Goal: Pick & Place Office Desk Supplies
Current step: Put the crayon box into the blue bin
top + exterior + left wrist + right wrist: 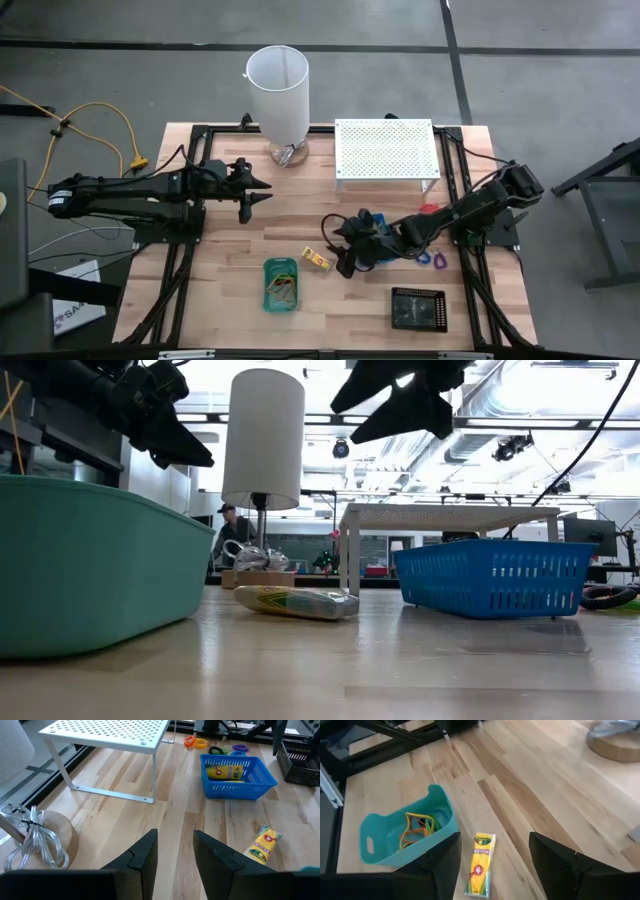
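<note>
One yellow packet lies flat on the wood between the green tray and the blue tray. Two more yellow packets lie inside the blue tray. Rubber-band loops lie in the green tray. Orange, yellow, green and purple loops sit on the table beyond the blue tray. My right gripper hangs open above the table, with the loose packet just ahead of its fingers. My left gripper waits open and raised, near the lamp base.
A tall white cylinder lamp on a wooden base stands at the far edge, its coiled cable on the base. A white perforated shelf stands right of it. A black tray sits near the front right. Small loops lie beside the right arm.
</note>
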Robot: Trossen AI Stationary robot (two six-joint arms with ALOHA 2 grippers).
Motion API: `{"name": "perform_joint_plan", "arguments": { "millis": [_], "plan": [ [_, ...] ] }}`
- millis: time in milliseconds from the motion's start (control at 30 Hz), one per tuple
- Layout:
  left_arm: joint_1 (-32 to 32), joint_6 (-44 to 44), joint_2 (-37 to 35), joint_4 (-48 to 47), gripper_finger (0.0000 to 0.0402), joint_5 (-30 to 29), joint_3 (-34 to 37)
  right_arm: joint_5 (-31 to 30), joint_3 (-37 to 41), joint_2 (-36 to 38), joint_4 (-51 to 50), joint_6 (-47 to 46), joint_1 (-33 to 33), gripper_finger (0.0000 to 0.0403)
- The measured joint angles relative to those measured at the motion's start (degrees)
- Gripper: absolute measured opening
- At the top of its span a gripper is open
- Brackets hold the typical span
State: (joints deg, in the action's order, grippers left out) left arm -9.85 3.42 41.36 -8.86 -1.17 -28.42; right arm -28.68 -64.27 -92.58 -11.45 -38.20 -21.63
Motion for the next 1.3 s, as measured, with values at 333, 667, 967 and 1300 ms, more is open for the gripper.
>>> {"name": "perform_joint_plan", "arguments": {
  "millis": [333, 667, 967, 1300],
  "plan": [
    [0.01, 0.00, 0.00, 0.15, 0.0119, 0.18, 0.00, -0.41, 0.04, -5.47, 14.33, 6.59, -1.52, 0.0221],
    [0.01, 0.00, 0.00, 0.35, 0.0119, 0.15, 0.00, -7.02, -7.95, -15.52, 14.83, 10.94, -4.95, 0.0221],
    [0.00, 0.00, 0.00, 0.39, 0.0119, 0.03, 0.00, -13.01, -21.82, -22.55, -0.92, 10.55, -6.54, 0.0221],
    [0.00, 0.00, 0.00, 0.37, 0.0119, -0.04, 0.00, -11.62, -22.81, -25.21, -12.87, -4.42, -6.38, 0.0221]
  ]
}}
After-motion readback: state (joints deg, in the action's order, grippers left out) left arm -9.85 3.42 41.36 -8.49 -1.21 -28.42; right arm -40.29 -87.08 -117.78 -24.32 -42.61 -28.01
